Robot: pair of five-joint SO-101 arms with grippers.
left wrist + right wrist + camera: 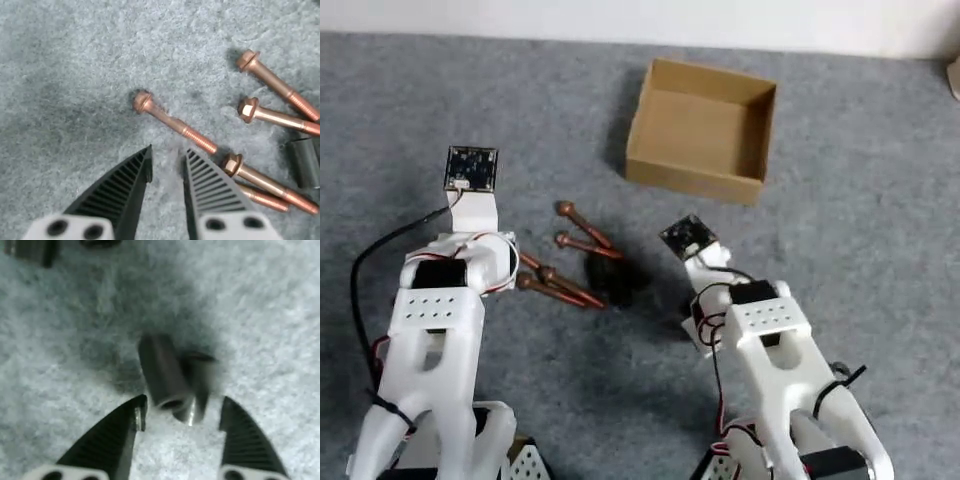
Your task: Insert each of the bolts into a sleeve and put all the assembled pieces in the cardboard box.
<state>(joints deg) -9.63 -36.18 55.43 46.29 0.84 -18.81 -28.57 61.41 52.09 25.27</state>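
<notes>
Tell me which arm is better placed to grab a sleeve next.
Right. The right gripper has its open fingers either side of two dark sleeves; the left gripper hangs over the bolts.

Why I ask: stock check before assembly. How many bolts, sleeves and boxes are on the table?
Copper bolts: 5, one with its head hidden
Black sleeves: at least 4; some lie clumped together, so the exact count is unclear
Cardboard box: 1
Total: at least 10
</notes>
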